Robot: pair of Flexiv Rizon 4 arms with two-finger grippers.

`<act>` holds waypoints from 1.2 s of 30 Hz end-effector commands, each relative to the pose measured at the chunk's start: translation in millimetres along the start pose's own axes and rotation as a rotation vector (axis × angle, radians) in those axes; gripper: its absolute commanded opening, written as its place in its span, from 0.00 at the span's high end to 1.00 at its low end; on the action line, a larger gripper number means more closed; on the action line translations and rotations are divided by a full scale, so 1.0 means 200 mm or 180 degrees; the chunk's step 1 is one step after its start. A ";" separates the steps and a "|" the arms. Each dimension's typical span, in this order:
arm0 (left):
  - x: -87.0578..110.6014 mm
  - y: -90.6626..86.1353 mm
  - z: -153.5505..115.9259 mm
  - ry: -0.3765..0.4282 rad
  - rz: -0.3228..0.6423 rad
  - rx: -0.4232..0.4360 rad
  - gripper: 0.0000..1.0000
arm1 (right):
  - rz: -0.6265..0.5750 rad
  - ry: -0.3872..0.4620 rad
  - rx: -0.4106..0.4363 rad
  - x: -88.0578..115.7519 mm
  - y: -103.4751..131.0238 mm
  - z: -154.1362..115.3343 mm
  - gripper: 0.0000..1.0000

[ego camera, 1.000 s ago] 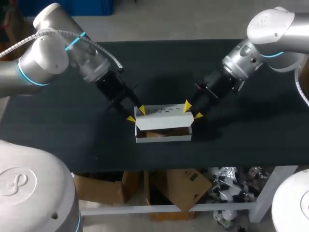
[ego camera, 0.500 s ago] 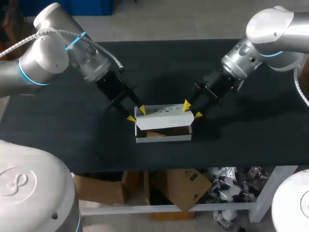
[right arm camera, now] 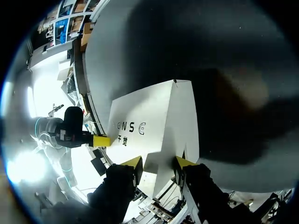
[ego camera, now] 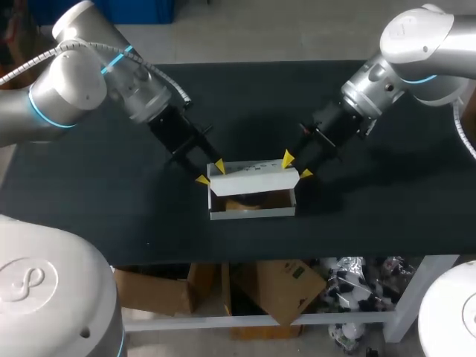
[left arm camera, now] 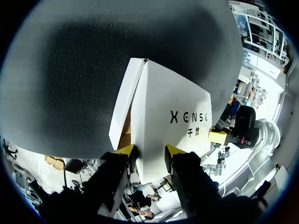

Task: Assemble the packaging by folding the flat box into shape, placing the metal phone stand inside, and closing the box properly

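A white box (ego camera: pixel 253 211) stands at the middle of the black table, near its front edge. Its printed lid (ego camera: pixel 254 178) slants over the opening from the back wall, leaving a gap at the front. A brown inside (ego camera: pixel 249 201) shows through the gap; I cannot make out a phone stand. My left gripper (ego camera: pixel 211 172) is part shut, its yellow tips straddling the lid's back left corner. My right gripper (ego camera: pixel 297 166) is part shut at the back right corner. In the wrist views the lid (left arm camera: pixel 168 102) (right arm camera: pixel 149 121) lies just ahead of each gripper (left arm camera: pixel 149 150) (right arm camera: pixel 159 162).
The black table (ego camera: pixel 111 201) stretches bare to the left and right of the box. Both arms slant in from the far corners and meet over the box's back edge.
Both grippers have barely moved. The lid's front edge stands a little higher, so more of the brown inside shows.
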State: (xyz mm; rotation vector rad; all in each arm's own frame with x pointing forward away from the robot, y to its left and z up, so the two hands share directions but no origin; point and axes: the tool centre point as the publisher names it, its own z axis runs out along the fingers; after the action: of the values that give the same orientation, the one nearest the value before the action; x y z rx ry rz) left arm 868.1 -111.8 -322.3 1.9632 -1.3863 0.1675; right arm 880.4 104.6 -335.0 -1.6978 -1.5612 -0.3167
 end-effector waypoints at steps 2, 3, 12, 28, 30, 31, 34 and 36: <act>0.03 0.01 -0.01 -0.0027 -0.0003 0.0002 0.60 | 0.0006 -0.0010 -0.0002 0.01 -0.01 -0.01 0.55; 0.03 0.01 -0.01 -0.0027 -0.0003 0.0002 0.61 | 0.0006 -0.0010 -0.0003 0.01 -0.01 -0.02 0.55; 0.04 0.00 -0.01 -0.0038 -0.0024 -0.0015 0.61 | 0.0005 -0.0011 0.0014 0.03 -0.01 -0.03 0.55; 0.04 0.01 -0.04 -0.0015 -0.0060 -0.0025 0.62 | -0.0010 -0.0013 0.0047 0.05 0.00 -0.04 0.55; 0.04 0.01 -0.04 -0.0016 -0.0062 -0.0026 0.61 | -0.0013 -0.0018 0.0048 0.06 0.00 -0.04 0.55; 0.04 0.01 -0.04 -0.0017 -0.0062 -0.0026 0.62 | -0.0014 -0.0020 0.0049 0.06 0.00 -0.04 0.55; 0.05 0.01 -0.04 -0.0025 -0.0063 -0.0025 0.61 | -0.0017 -0.0023 0.0051 0.06 0.00 -0.04 0.55; 0.05 0.01 -0.04 -0.0030 -0.0068 -0.0025 0.61 | -0.0016 -0.0027 0.0056 0.07 0.00 -0.04 0.55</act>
State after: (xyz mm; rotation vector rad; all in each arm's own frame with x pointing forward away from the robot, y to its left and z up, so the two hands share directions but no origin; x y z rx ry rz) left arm 872.3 -111.8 -312.2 1.9721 -1.3664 0.1509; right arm 884.1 106.0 -322.6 -1.6880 -1.5692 -0.3082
